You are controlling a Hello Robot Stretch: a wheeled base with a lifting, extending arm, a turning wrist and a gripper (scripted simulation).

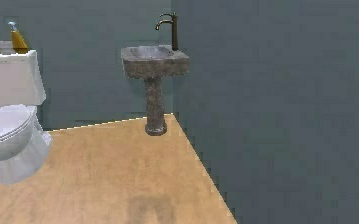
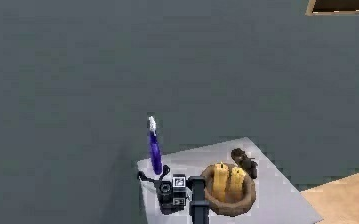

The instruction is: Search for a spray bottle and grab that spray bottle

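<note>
In the arm side view, a slim blue-purple spray bottle stood upright on a small grey table set against the dark wall, near the table's ten o'clock corner. The dark arm rose from the bottom edge, and the gripper lay at about six o'clock from the bottle, very near its base. I could not tell whether it touched the bottle, nor how the fingers were set. With the bottle standing on the table right behind them, I could not tell whether the gripper held anything. At about four o'clock from the bottle sat a brown bowl of yellow candles, with a small dark object at the bowl's one o'clock. The forward view took in a white toilet at nine o'clock, a small yellow bottle on its tank, and a stone pedestal sink with a dark faucet near twelve. By my reckoning the search was done and the arm was lined up. The grab and the lift clear of the table were not yet shown.
</note>
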